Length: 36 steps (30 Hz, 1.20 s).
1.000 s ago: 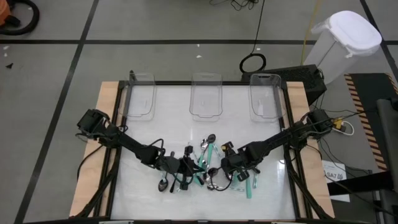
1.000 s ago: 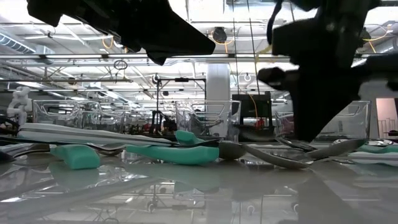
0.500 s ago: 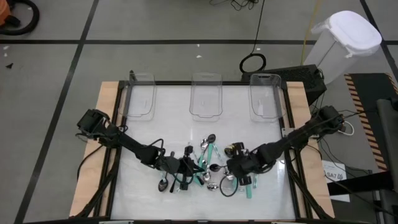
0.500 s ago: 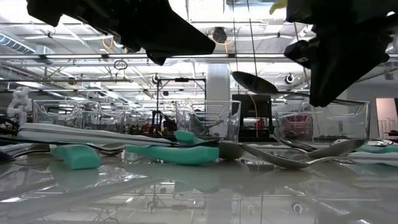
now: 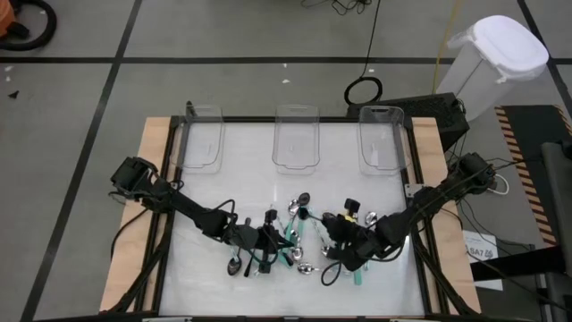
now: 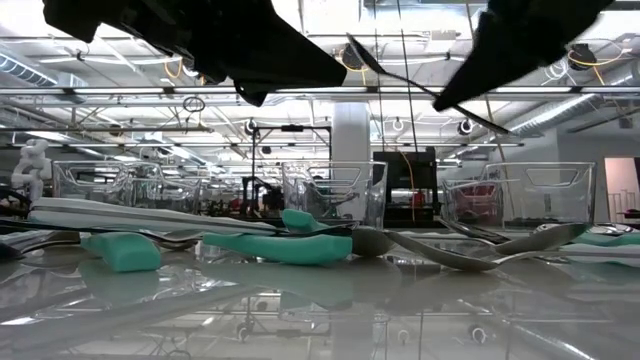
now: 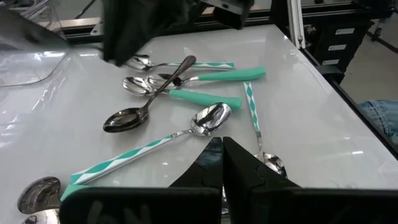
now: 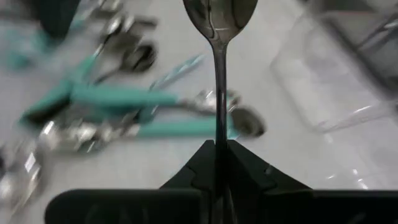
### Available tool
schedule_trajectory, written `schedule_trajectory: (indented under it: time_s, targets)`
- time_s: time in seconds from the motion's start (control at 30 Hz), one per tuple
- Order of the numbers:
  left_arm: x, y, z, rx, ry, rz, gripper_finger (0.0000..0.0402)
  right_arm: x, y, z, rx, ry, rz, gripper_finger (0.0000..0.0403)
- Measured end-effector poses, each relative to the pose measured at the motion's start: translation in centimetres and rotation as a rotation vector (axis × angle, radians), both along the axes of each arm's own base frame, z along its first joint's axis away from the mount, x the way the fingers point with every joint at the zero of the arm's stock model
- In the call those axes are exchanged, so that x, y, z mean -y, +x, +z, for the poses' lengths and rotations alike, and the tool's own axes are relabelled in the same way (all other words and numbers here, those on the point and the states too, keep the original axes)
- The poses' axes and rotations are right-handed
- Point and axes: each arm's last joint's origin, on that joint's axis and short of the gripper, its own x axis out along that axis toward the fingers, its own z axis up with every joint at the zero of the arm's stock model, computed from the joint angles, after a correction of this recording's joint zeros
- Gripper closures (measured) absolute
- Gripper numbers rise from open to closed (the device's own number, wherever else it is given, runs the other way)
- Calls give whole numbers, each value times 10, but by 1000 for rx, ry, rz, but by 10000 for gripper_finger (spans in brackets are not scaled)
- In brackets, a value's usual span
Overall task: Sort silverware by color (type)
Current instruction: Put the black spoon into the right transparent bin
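Silverware pile (image 5: 299, 243): spoons heaped on the near half of the white table (image 5: 241, 183), between the two grippers. Too tangled for a full count from above, so only the clear ones get counted below.
Teal-handled spoons (image 7: 205, 98): the left wrist view shows around five, some solid teal, some with a teal-and-white pattern.
Dark spoons on table (image 7: 144, 109): several, one lying across the teal ones.
Left gripper (image 5: 268, 241): up off the table at the left edge of the pile, fingers pressed together with nothing between them. Arm reaches in from the table's left edge, stretched over the surface.
Right gripper (image 5: 332, 224): up off the table just right of the pile, jaws clamped on the handle of one spoon.
Held spoon (image 8: 218, 62): one, shiny and darkish, bowl sticking out ahead of the fingers; in the low view it hangs tilted well above the table. Right arm comes in from the table's right edge, bent back toward the middle.
Clear bins (image 5: 296, 137): three in a row along the far edge, well apart from the pile. I can't see any spoons in them.
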Motion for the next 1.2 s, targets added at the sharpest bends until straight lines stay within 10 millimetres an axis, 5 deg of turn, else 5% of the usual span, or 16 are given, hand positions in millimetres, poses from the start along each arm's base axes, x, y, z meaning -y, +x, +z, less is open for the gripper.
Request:
schedule_trajectory:
  time_s: [0.2, 0.43, 0.87, 1.2]
  targets:
    - [-1, 1, 2, 23, 7, 43, 391, -5, 8, 8, 119, -26, 5, 379]
    - [-2, 0, 3, 50, 45, 151, 320, -16, 12, 18, 229, -58, 34, 379]
    - [3, 1, 10, 156, 17, 256, 241, -6, 8, -4, 485, -29, 43, 379]
    - [22, 53, -6, 172, 165, 415, 235, -2, 6, -6, 539, -25, 47, 378]
